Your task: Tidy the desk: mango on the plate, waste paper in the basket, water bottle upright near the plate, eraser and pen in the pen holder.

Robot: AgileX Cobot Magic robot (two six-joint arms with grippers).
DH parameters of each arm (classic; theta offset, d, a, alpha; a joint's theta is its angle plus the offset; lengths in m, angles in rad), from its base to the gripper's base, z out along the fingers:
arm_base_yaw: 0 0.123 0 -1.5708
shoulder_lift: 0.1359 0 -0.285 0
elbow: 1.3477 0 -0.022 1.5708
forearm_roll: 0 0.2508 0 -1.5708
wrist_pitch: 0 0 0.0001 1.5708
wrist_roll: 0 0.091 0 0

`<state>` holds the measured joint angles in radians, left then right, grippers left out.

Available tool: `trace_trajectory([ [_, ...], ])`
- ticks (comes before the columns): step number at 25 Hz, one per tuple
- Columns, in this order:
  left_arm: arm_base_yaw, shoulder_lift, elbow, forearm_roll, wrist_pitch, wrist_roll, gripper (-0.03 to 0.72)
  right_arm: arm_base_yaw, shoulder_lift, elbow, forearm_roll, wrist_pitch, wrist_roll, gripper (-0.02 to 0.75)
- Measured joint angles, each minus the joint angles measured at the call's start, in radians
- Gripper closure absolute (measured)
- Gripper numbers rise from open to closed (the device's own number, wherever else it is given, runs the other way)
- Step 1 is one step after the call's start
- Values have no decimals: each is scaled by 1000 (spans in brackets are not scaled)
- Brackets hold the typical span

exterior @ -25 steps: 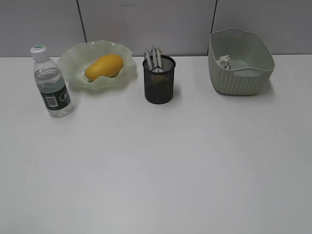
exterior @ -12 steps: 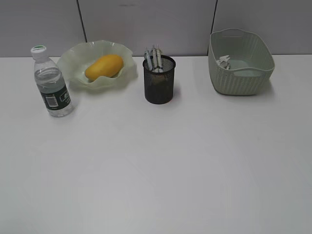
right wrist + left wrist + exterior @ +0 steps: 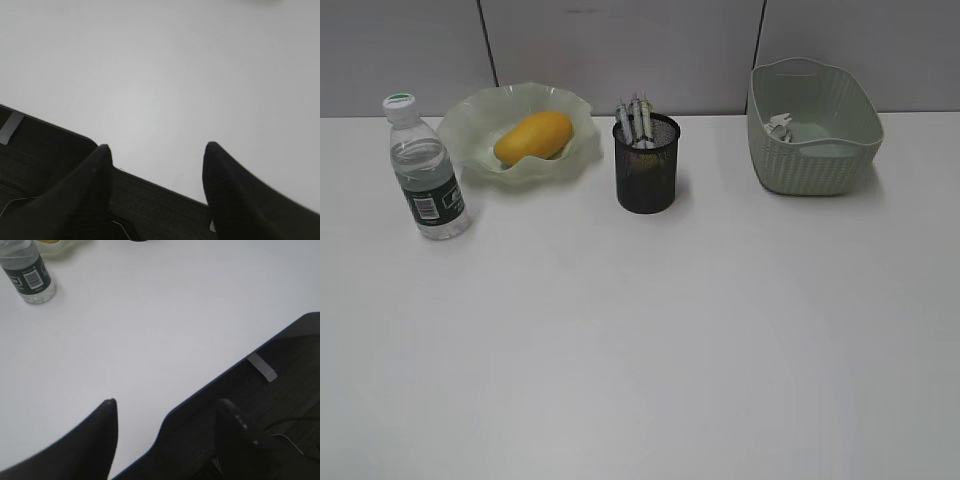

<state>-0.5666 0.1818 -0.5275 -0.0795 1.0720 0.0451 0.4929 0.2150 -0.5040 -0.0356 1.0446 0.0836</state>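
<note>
Mango point(image 3: 532, 137) sits in the wavy plate point(image 3: 470, 130) at about 10 o'clock — smooth, firm, slippery, so I'd grab its broad middle — while left gripper point(image 3: 165, 412) and right gripper point(image 3: 155, 152) hang spread and empty at the desk point(image 3: 650, 340) edge.

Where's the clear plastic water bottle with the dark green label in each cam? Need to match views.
Exterior view: clear plastic water bottle with dark green label stands upright at far left, beside the pale green wavy-rimmed plate.
Left wrist view: top left corner, cap cut off by the frame.
Right wrist view: not in it; only the white desk and its front edge.
Shared landmark: the white desk, seen in all three.
</note>
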Motion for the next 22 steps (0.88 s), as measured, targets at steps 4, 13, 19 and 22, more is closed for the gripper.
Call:
trace_trajectory([
  [4,0,0,0,0,-1,0,239,0,0,0,0,0,0,279],
  [13,19,-1,0,1,-2,0,245,0,-1,0,0,0,0,279],
  [19,218,-26,0,1,-2,0,276,-92,-6,0,0,0,0,279],
  [22,347,-51,0,2,-5,0,289,-216,-24,0,0,0,0,279],
])
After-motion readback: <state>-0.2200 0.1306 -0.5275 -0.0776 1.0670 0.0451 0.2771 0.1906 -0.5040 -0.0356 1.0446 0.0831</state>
